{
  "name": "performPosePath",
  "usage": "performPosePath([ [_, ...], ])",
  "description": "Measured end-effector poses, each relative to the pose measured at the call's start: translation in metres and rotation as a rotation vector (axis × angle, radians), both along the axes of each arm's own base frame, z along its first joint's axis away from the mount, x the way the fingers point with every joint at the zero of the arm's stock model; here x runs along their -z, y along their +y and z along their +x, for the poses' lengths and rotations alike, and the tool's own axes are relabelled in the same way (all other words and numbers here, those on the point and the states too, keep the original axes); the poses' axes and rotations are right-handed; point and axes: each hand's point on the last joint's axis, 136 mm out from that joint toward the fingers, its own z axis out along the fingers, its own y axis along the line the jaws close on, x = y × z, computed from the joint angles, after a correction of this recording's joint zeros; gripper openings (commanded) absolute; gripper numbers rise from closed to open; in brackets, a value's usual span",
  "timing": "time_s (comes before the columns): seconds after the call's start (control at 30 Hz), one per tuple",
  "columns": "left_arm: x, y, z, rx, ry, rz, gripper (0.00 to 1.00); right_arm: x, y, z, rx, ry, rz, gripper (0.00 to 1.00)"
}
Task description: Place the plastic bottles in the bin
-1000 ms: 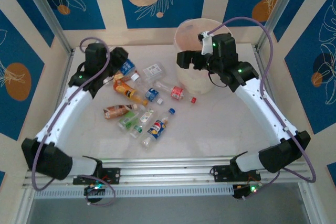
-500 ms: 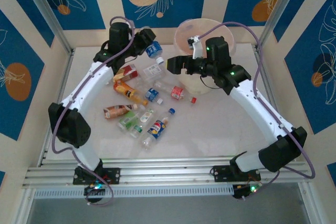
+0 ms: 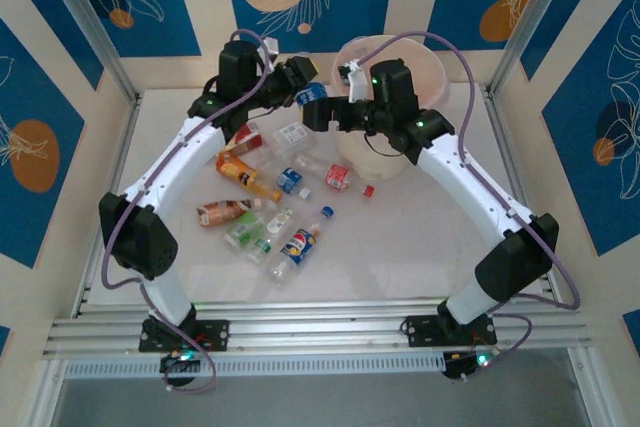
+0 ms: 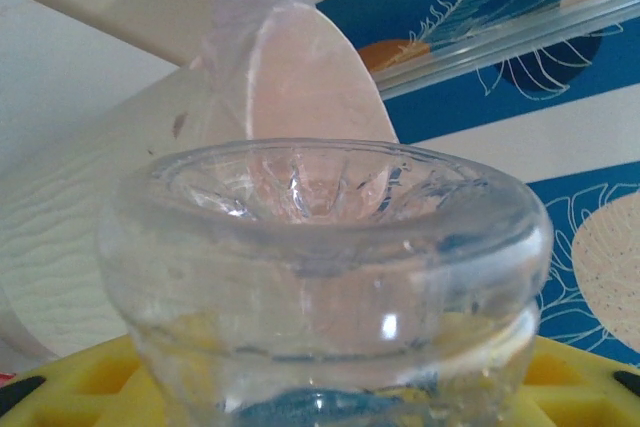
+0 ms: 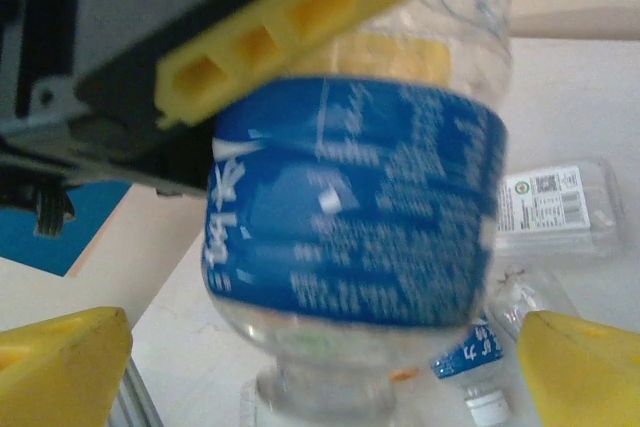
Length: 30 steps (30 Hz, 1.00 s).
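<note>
The left gripper point(image 3: 303, 85) is clenched on a blue-labelled plastic bottle point(image 3: 314, 94) and holds it raised above the far part of the table point(image 3: 420, 247). The right gripper point(image 3: 320, 117) faces it in the released state. Its yellow fingertips point(image 5: 62, 362) are spread wide on either side of the bottle's lower end and are clear of it. The bin point(image 3: 432, 65) stands just to the right of both grippers, and the other plastic bottles point(image 3: 270, 209) lie scattered on the table below the left arm.

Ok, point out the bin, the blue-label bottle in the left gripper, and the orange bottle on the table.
bin point(image 3: 412, 50): top view, inner wall.
blue-label bottle point(image 5: 350, 217): right wrist view, label.
orange bottle point(image 3: 246, 175): top view, body.
</note>
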Motion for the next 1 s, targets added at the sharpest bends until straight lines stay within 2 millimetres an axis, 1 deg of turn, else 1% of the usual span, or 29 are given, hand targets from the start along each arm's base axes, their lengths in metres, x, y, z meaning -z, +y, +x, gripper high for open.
performPosePath([
  [0.17,-0.003,-0.01,-0.008,0.036,0.005,-0.018,0.45,-0.003,0.008,0.01,0.001,-0.02,-0.006,0.95],
  [0.3,-0.008,-0.014,-0.01,0.05,-0.005,-0.031,0.45,0.003,0.012,0.016,0.004,-0.016,-0.021,0.9],
  [0.47,-0.01,-0.016,-0.011,0.057,-0.007,-0.04,0.46,0.009,0.011,0.02,0.019,-0.022,-0.046,0.79],
  [0.57,-0.01,-0.016,-0.011,0.058,-0.006,-0.039,0.49,0.007,0.01,0.021,0.026,-0.032,-0.053,0.72],
  [0.6,-0.01,-0.016,-0.011,0.058,-0.007,-0.04,0.51,0.008,0.01,0.021,0.029,-0.033,-0.057,0.7],
  [0.7,-0.011,-0.016,-0.011,0.056,-0.012,-0.041,0.6,0.007,0.01,0.021,0.034,-0.035,-0.058,0.59],
  [0.77,-0.011,-0.016,-0.01,0.053,-0.014,-0.041,0.7,0.006,0.01,0.022,0.036,-0.038,-0.06,0.51],
  [0.83,-0.011,-0.016,-0.01,0.053,-0.011,-0.043,0.75,0.006,0.009,0.022,0.039,-0.042,-0.065,0.49],
  [0.87,-0.011,-0.017,-0.011,0.057,-0.007,-0.046,0.79,0.006,0.009,0.023,0.042,-0.044,-0.065,0.48],
  [0.9,-0.011,-0.017,-0.012,0.058,-0.001,-0.051,0.84,0.006,0.008,0.023,0.045,-0.045,-0.066,0.47],
  [0.97,-0.012,-0.018,-0.012,0.059,-0.003,-0.052,0.97,0.004,0.008,0.024,0.049,-0.05,-0.066,0.47],
  [1.0,-0.012,-0.018,-0.012,0.057,0.002,-0.054,0.99,0.003,0.007,0.024,0.053,-0.053,-0.066,0.47],
])
